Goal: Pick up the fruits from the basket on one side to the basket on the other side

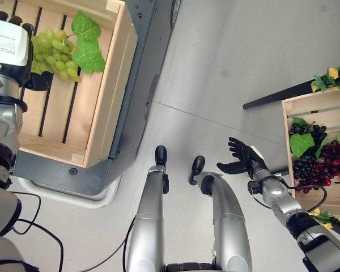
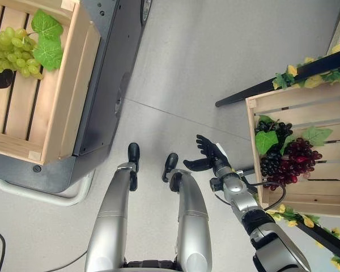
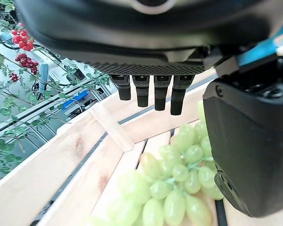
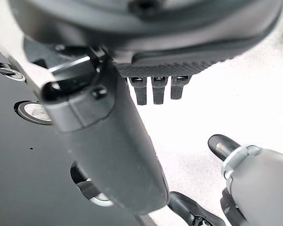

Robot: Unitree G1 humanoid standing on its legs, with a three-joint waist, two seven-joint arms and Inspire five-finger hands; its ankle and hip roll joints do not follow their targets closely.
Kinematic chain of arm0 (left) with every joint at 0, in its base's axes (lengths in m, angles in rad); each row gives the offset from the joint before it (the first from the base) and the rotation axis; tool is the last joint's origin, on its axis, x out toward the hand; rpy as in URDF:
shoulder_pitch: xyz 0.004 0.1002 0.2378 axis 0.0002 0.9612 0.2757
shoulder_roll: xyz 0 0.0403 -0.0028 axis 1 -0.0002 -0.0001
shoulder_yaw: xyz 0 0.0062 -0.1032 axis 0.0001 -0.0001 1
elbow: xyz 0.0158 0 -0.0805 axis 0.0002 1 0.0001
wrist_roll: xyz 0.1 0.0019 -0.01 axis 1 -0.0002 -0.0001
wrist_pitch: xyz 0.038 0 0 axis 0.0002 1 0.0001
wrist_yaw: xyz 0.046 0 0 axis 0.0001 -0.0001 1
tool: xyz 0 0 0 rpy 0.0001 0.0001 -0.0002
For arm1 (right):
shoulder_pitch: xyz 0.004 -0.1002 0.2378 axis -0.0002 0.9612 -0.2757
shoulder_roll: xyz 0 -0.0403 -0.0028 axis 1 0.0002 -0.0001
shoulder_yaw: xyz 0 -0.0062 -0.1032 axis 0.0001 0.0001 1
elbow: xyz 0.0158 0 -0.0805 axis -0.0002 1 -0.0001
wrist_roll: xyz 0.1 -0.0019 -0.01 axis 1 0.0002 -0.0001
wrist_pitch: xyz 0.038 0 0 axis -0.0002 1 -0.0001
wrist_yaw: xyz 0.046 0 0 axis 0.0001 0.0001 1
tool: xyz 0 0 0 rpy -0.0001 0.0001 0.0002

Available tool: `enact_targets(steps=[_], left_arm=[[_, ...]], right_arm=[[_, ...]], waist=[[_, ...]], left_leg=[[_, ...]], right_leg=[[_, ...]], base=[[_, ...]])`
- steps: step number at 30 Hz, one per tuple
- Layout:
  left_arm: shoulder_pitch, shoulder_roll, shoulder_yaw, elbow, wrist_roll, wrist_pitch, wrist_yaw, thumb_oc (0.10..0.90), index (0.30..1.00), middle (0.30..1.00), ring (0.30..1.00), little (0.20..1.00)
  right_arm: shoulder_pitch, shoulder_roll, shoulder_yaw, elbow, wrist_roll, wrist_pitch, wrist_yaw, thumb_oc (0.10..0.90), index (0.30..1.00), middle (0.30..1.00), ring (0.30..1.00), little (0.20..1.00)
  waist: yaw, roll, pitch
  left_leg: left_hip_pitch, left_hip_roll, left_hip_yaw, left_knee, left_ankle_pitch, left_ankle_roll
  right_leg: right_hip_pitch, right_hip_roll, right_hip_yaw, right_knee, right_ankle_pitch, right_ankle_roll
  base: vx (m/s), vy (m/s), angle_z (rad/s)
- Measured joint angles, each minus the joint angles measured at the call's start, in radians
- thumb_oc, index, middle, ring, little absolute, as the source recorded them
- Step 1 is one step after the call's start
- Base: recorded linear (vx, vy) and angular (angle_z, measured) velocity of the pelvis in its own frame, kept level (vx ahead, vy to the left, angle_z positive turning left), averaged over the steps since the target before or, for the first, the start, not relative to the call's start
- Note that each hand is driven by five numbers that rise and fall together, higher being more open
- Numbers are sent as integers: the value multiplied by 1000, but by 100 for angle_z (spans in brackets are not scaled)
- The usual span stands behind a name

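Right hand [image 1: 243,158] hangs over the bare grey floor [image 1: 215,73], well clear of both crates, its dark fingers spread and straight and the thumb standing out to the side; nothing is in it. Just beyond it, on the robot's right, a slatted wooden crate [image 2: 252,122] holds a bunch of dark purple grapes [image 2: 275,148] and a bunch of red grapes [image 2: 297,156], lying against each other with green leaves among them. A black bar [image 2: 272,85] wound with yellow flowers and leaves crosses the floor behind that crate.

On the robot's left, farther off, a second wooden crate [image 1: 110,85] sits on a dark grey base [image 1: 62,173]. Inside it lies a bunch of green grapes [image 1: 54,56] with two green leaves [image 1: 86,42], on the slats near the far end. Left hand [image 3: 245,141] hovers right over this bunch, its fingers straight and its thumb apart from them, not closed on the fruit.
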Motion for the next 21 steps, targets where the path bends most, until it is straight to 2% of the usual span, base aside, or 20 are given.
enact_targets(steps=[3, 6, 9, 15, 21], left_arm=[[-8, -1, -7, 3, 1, 3, -13, 800, 900, 900, 900, 900], [-48, -2, -71, 16, 19, 3, -37, 800, 900, 900, 900, 900], [-70, -2, -77, 15, 36, 3, -56, 800, 900, 900, 900, 900], [-84, -2, -76, 15, 36, -1, -122, 800, 900, 900, 900, 900], [-112, -1, -74, 23, -4, -36, -199, 800, 900, 900, 900, 900]], right_arm=[[0, 0, 1, -13, 3, 0, 0, 800, 900, 900, 900, 900], [0, 0, 4, -15, 37, 0, 0, 800, 900, 900, 900, 900], [0, 0, 3, -15, 38, 0, 0, 800, 900, 900, 900, 900], [0, 0, 5, -16, 37, -1, 0, 800, 900, 900, 900, 900], [-2, 0, 4, -15, 38, -1, 0, 800, 900, 900, 900, 900]], waist=[[-11, -6, 0], [-22, -15, -1], [-22, -25, -1], [-22, -26, -2], [-21, -26, -2]], left_leg=[[-17, 0, -1, 8, 1, 7], [-23, 0, -5, 12, -1, 10], [-23, 1, -5, 12, -1, 10], [-23, 1, -6, 12, -3, 6], [-23, 1, -4, 7, -4, 5]], right_leg=[[-14, 1, -1, 2, 1, 1], [-15, 1, -5, 0, 1, 2], [-15, 1, -5, -1, 1, 2], [-15, 2, -5, -1, 1, 2], [-17, 2, -4, -3, 1, 3]], base=[[0, 0, 0], [0, 0, 0], [0, 0, 0], [0, 0, 0], [0, 0, 0]])
